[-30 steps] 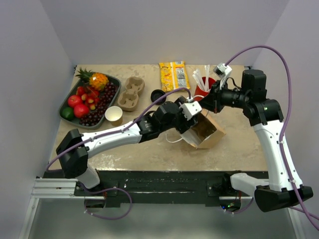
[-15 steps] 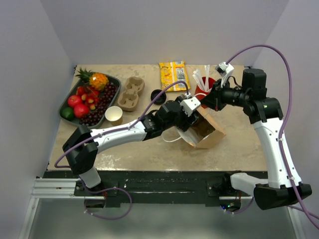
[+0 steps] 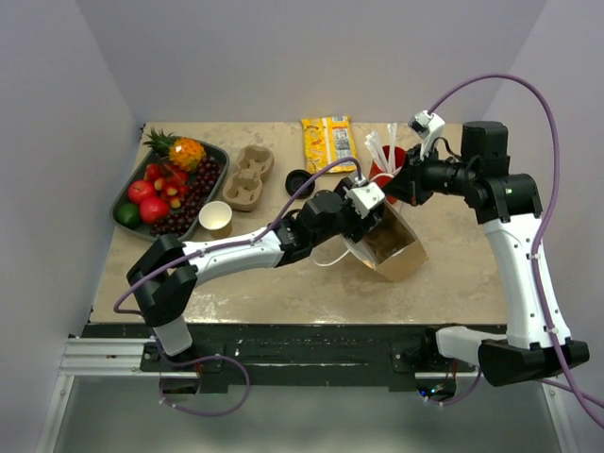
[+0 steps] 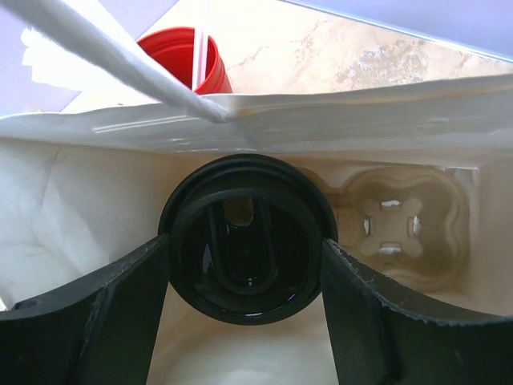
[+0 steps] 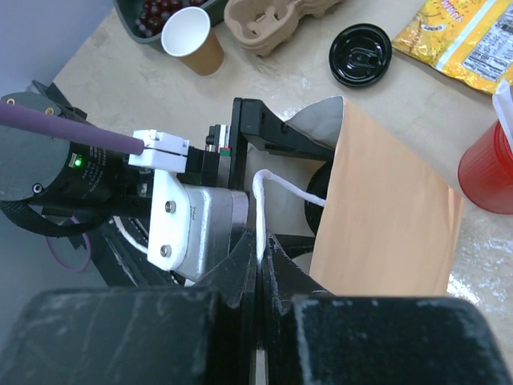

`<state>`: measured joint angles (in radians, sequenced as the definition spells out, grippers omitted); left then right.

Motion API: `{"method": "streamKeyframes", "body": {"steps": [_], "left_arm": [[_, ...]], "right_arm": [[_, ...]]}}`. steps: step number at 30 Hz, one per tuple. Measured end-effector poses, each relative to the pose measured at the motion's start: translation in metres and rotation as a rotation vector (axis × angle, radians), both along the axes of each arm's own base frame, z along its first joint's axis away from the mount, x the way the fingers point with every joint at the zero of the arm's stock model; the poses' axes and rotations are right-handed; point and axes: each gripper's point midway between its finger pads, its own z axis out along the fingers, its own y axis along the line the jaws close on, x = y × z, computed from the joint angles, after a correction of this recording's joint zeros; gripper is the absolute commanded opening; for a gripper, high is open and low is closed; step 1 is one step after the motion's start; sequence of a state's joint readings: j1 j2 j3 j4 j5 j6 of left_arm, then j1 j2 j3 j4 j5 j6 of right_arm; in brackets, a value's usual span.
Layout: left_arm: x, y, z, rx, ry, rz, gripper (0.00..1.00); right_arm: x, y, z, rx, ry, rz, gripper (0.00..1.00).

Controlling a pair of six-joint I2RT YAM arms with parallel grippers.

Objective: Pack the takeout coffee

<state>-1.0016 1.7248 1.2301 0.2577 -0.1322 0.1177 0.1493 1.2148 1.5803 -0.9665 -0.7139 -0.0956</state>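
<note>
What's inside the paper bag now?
In the paper bag: the takeout coffee between the left fingers, beside an empty slot of a pulp cup carrier. Its lid covers the cup's body and whatever it sits in.

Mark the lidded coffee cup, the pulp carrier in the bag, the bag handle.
Coffee cup with round black plastic lid (image 4: 244,241): left wrist view, lid centre.
Beige moulded-pulp carrier (image 4: 393,228): left wrist view, empty socket.
White cord bag handle (image 5: 258,208): right wrist view, vertical strand.

Bright even overhead light, soft shadows; blurred wrist-view foregrounds, sheen on takeout coffee
</note>
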Motion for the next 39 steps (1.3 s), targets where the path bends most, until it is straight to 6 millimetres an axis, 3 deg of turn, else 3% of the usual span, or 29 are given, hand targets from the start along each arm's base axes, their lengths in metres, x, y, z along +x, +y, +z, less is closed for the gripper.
{"method": "streamKeyframes", "body": {"steps": [11,19,31,39], "left_arm": [[0.009,-0.011,-0.023,0.010,0.015,-0.025,0.00],[0.011,-0.012,-0.026,0.020,0.041,-0.032,0.00],[0.020,-0.032,-0.036,-0.016,0.031,-0.036,0.00],[0.023,-0.025,-0.039,0.036,0.048,-0.002,0.00]], "right_arm": [[0.011,-0.009,-0.021,-0.065,0.059,-0.025,0.00],[0.014,-0.011,-0.021,-0.076,0.040,-0.023,0.00],[0.018,-0.025,-0.029,-0.165,-0.008,-0.012,0.00],[0.023,-0.027,-0.031,-0.174,-0.016,-0.017,0.00]]}}
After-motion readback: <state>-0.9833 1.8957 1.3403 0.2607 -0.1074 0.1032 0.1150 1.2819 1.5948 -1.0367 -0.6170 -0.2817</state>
